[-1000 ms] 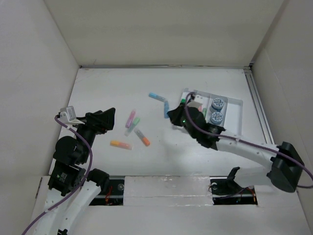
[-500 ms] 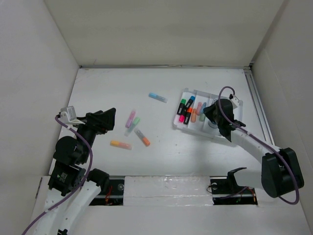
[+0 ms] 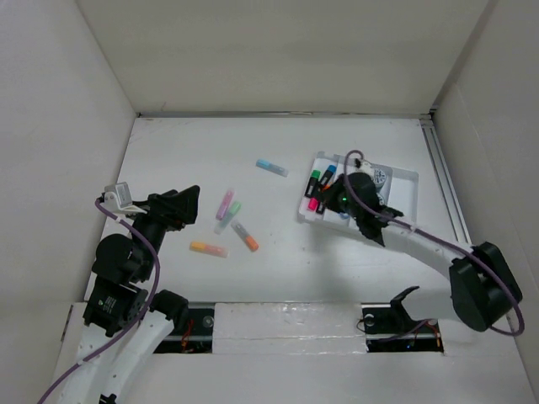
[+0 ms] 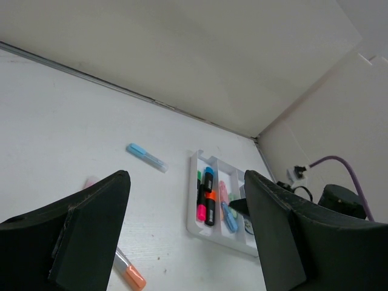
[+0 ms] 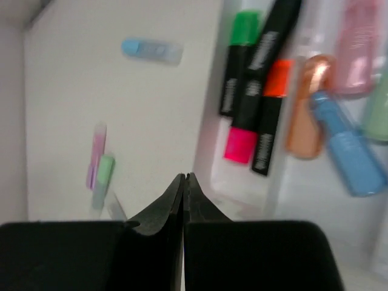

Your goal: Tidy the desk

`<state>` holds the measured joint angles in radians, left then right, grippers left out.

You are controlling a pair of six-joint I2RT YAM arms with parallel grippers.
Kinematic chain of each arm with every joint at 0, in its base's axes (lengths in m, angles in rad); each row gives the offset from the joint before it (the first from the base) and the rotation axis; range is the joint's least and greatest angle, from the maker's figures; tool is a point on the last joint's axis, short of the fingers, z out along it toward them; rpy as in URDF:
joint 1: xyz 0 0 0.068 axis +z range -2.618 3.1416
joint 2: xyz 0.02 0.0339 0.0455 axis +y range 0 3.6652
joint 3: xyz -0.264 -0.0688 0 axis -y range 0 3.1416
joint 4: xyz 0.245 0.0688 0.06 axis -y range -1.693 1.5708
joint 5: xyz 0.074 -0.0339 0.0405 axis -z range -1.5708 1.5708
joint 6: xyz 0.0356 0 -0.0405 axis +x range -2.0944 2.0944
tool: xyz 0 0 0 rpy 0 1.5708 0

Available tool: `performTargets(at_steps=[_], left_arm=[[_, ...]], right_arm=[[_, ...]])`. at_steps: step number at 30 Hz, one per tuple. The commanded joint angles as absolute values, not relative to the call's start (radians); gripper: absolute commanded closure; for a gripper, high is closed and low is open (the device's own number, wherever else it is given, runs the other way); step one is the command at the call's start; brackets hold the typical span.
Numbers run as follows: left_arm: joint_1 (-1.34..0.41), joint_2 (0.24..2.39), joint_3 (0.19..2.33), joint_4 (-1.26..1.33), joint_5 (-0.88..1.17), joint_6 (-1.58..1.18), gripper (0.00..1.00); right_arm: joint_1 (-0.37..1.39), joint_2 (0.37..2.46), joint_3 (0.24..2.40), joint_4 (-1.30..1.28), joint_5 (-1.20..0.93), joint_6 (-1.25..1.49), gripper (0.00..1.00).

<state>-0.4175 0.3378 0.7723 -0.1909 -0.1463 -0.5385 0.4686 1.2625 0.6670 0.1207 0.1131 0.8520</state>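
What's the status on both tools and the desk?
Left tool open, empty. Right tool shut, empty, over the tray. Desk not done: five highlighters loose left of tray. Nothing blocking them.

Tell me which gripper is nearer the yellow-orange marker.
Left. The left gripper sits just beyond the yellow-orange marker; the right gripper is far to its right, over the tray.
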Motion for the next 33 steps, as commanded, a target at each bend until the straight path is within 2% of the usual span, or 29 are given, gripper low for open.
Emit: performTargets(at_steps=[1,4,6,7,8,10,11,12,19,33], left_arm=[[-0.42,0.344,0.769,-0.141,-0.14,-0.526,0.28],[-0.42,0.342,0.77,-0.149,-0.149,-0.528,0.29],[-0.42,0.344,0.776,-0.155,-0.16,-0.526,0.29],[-0.42,0.342,0.776,-0.159,-0.164,-0.531,0.29],[-0.42,0.342,0.778,-0.166,-0.178,-0.532,0.29],[-0.42,0.339,0.795,-0.196,-0.211,-0.549,0.29],[-0.42,0.339,0.802,-0.212,-0.26,-0.558,0.29],[-0.42,0.336,0.813,-0.227,-0.291,-0.569,0.3],[-0.42,0.331,0.839,-0.31,-0.459,-0.664,0.31],[-0.42,0.333,0.821,-0.262,-0.368,-0.617,0.32]], right_arm=[[0.718,1.404,0.792,0.213,0.066,0.709,1.0],[0.929,1.546,0.906,0.212,0.185,0.613,1.0],[1.003,1.606,0.982,0.221,0.213,0.575,0.9],[1.031,1.658,1.0,0.232,0.201,0.54,0.84],[1.072,1.679,1.017,0.241,0.193,0.529,0.72],[1.104,1.718,1.06,0.259,0.221,0.509,0.59],[1.117,1.755,1.072,0.265,0.222,0.499,0.45],[1.129,1.775,1.103,0.255,0.21,0.486,0.41],[1.178,1.945,1.27,0.157,0.155,0.411,0.35],[1.255,2.175,1.509,-0.092,0.241,0.339,0.34]])
